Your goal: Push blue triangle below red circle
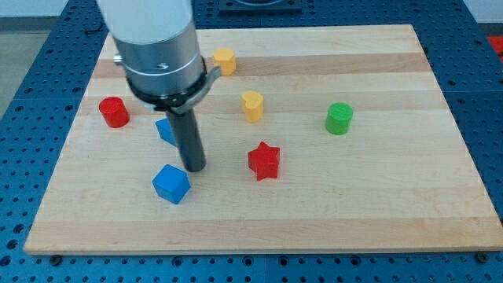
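Observation:
The red circle stands near the view's left edge of the board. The blue triangle lies to its right, partly hidden behind my rod. My tip rests on the board just below and right of the blue triangle, close to it. A blue cube sits just below and left of the tip.
A red star lies right of the tip. A yellow heart-like block and a yellow block sit higher up. A green cylinder stands at the right. The wooden board ends at all sides on a blue perforated table.

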Robot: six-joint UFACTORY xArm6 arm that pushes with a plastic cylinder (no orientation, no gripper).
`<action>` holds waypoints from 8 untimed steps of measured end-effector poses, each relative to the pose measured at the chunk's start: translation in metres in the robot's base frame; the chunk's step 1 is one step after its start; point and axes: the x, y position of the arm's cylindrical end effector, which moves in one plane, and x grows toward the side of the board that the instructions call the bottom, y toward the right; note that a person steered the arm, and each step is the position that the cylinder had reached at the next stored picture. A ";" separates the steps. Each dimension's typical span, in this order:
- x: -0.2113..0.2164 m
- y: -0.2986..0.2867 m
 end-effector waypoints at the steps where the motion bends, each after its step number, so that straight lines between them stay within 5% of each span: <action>1: -0.019 0.008; 4: -0.067 -0.071; 8: -0.058 -0.097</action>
